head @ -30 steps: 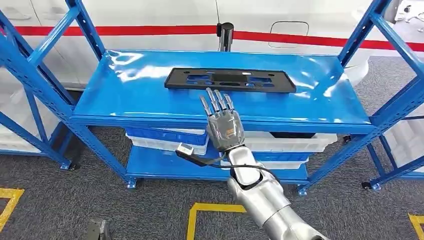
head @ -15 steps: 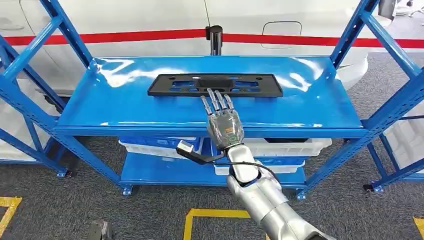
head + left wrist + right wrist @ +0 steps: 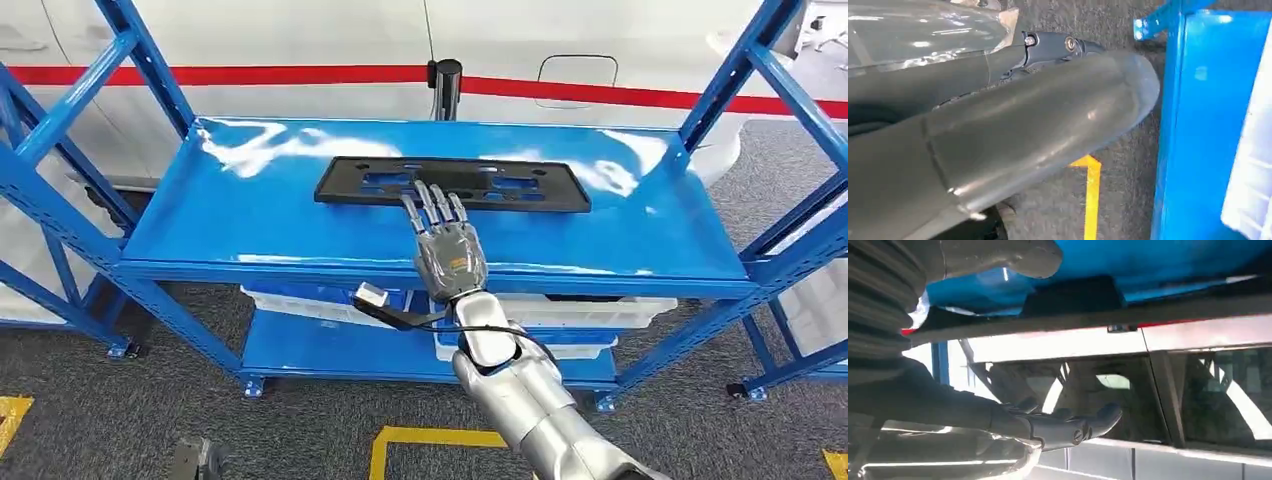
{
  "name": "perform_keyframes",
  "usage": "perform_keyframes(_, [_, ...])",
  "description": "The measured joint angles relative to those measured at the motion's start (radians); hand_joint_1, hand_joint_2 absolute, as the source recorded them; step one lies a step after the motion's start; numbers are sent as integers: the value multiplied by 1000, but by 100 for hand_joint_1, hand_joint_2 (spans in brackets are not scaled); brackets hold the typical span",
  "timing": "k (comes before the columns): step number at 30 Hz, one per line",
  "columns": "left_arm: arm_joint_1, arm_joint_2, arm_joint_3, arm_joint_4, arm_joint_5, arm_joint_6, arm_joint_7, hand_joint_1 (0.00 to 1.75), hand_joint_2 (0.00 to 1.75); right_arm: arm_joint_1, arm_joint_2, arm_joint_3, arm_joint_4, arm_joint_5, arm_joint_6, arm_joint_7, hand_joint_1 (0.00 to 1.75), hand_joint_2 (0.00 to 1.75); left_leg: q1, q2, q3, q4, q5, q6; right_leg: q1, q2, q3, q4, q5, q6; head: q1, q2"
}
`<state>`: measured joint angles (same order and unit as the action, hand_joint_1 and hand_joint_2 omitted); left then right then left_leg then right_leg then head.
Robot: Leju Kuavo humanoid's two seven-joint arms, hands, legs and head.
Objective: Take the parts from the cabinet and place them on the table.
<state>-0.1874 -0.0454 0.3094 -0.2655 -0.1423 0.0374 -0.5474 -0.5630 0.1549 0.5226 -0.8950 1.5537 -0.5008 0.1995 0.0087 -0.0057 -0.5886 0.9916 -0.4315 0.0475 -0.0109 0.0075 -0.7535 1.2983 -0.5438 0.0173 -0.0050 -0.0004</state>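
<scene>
A long flat black part (image 3: 520, 185) with cut-outs lies across the back half of the blue rack's top shelf (image 3: 250, 220). My right hand (image 3: 445, 245) reaches out over the shelf's front edge, fingers straight and spread, holding nothing. Its fingertips (image 3: 432, 193) overlap the part's near edge; they do not touch it. In the right wrist view the thumb (image 3: 998, 257) and dark fingers (image 3: 1063, 425) stand apart, with the black part (image 3: 1073, 302) dark against the blue shelf. My left hand (image 3: 1013, 130) hangs low beside the rack (image 3: 1208, 125), its thumb straight, empty.
White and blue bins (image 3: 600, 300) sit on the rack's lower shelf. Blue uprights and braces (image 3: 740, 75) frame both ends of the shelf. A black post (image 3: 445, 85) with a red belt and a white car stand behind. Yellow floor lines (image 3: 440, 438) mark the grey carpet.
The camera has shifted, so the whole rack moves in the picture. My right hand has come closer to the black part: its fingertips already overlapped the near edge and still do.
</scene>
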Motion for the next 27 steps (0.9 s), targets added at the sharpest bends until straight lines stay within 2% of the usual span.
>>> perform_keyframes(1, [1, 0, 0, 0, -2, 0, 0, 0, 0, 0, 0, 0, 2, 0, 0, 0, 0, 175, 0, -2, 6, 1, -5, -4, -3, 0, 24, -65, 37, 12, 1, 0])
perform_keyframes(3, [0, 0, 0, 0, -6, -1, 0, 0, 0, -1, 1, 0, 4, 0, 0, 0, 0, 175, 1, -3, 20, 2, -19, -16, -13, -8, 103, -244, 117, 32, 2, 0])
perform_keyframes(4, [-1, 0, 0, 0, -8, -2, -3, 0, 0, -3, 2, 0, 5, 0, 0, 0, 0, 175, -8, -3, 20, 9, -27, -24, -9, -10, 126, -279, 124, 28, 3, 0])
perform_keyframes(5, [-1, 0, 1, 0, -9, -2, -7, 0, 0, -3, 4, 0, 6, 0, 0, -2, 0, 175, -7, -3, 20, 10, -33, -28, -14, -5, 127, -281, 125, 10, 0, 0])
perform_keyframes(7, [-1, 0, 5, 0, -12, -3, -11, 0, 0, -4, 4, -1, 8, 0, 0, -2, 0, 175, 2, -2, 26, 8, -39, -38, -5, -5, 127, -279, 119, -6, -2, 0])
perform_keyframes(8, [-3, 0, 7, 0, -13, -3, -14, 0, 0, -7, 5, -1, 8, 0, 0, -2, 0, 175, 5, -2, 27, 9, -44, -45, -6, -3, 131, -281, 118, -16, -2, 0])
perform_keyframes(9, [-2, 0, 9, -1, -15, -3, -16, 0, 0, -8, 10, -1, 8, 0, -1, -2, 0, 175, 12, 0, 24, 22, -52, -51, -14, -1, 138, -284, 118, -23, -2, 0])
perform_keyframes(10, [-4, -1, 11, -1, -18, -5, -19, 0, 0, -11, 12, -1, 8, 0, -3, -3, 0, 175, 11, 2, 8, 60, -70, -55, -13, 0, 144, -284, 112, -33, -7, 0])
perform_keyframes(12, [-4, -1, 18, -1, -18, -4, -21, 0, 0, -12, 17, -1, 9, 2, -5, -4, 0, 175, 12, 3, -75, 216, -132, -63, -10, 0, 152, -284, 105, -43, -7, 0])
perform_keyframes(13, [-3, 0, 19, -1, -18, -4, -21, 0, 0, -11, 17, -1, 10, 2, -5, -4, 0, 175, 12, 3, -122, 289, -152, -66, -7, 0, 155, -284, 102, -47, -8, 0])
perform_keyframes(14, [-1, 0, 22, -1, -18, -4, -21, 0, 0, -9, 17, -1, 12, 3, -5, -4, 0, 175, 13, 3, -160, 333, -150, -66, -6, 1, 160, -284, 97, -47, -8, 0])
perform_keyframes(15, [-1, -1, 24, -1, -18, -4, -21, 0, 0, -7, 17, -1, 13, 3, -5, -4, 0, 175, 13, 3, -168, 321, -123, -64, -5, 2, 166, -284, 92, -47, -8, 0])
perform_keyframes(16, [-1, -1, 24, -1, -19, -4, -21, 0, 0, -7, 18, -1, 13, 3, -5, -4, 0, 175, 12, 3, -153, 266, -76, -62, -5, 3, 174, -284, 88, -46, -8, 0])
perform_keyframes(18, [-1, 0, 24, -1, -19, -4, -22, 0, 0, -9, 20, -1, 13, 3, -5, -4, 0, 175, 11, 3, -84, 96, 27, -51, -4, 5, 192, -284, 76, -41, -8, 0])
perform_keyframes(19, [-2, 0, 25, -1, -19, -4, -23, 0, 0, -11, 21, -1, 13, 4, -6, -4, 0, 175, 9, 2, -58, 40, 35, -44, -3, 5, 197, -285, 71, -36, -8, 0])
perform_keyframes(20, [-4, 1, 25, -1, -20, -4, -24, 0, 0, -13, 22, -1, 13, 6, -7, -4, 0, 175, 1, 2, -43, 20, 20, -41, 7, 7, 195, -284, 66, -30, -7, 0])
perform_keyframes(23, [-4, 1, 26, -1, -21, -3, -25, 0, 0, -12, 23, -1, 13, 7, -8, -4, 0, 175, -6, 1, -40, 20, 15, -26, 2, 5, 199, -294, 62, -14, -8, 0])
perform_keyframes(24, [-3, 0, 26, -3, -21, -3, -25, 0, 0, -12, 26, -1, 13, 7, -8, -4, 0, 175, 3, 2, -25, 3, 22, -18, 4, 3, 195, -291, 58, -10, -7, 0])
perform_keyframes(25, [-4, -1, 26, -3, -21, -3, -26, 0, 0, -13, 24, -1, 13, 7, -9, -3, 0, 175, 2, 2, -16, -2, 22, -15, 2, 0, 189, -268, 49, -9, -5, 0])
perform_keyframes(26, [-5, -1, 26, -3, -22, -3, -27, 0, 0, -16, 24, 0, 13, 9, -9, -1, 0, 175, 2, 3, -13, -3, 18, -8, 2, 0, 158, -207, 26, -13, -4, 0])
perform_keyframes(27, [-5, -1, 27, -3, -24, -3, -27, 0, 0, -15, 23, 0, 13, 10, -9, 2, 0, 175, 1, 3, -10, -3, 15, -5, 1, 0, 109, -125, 0, -16, -3, 0])
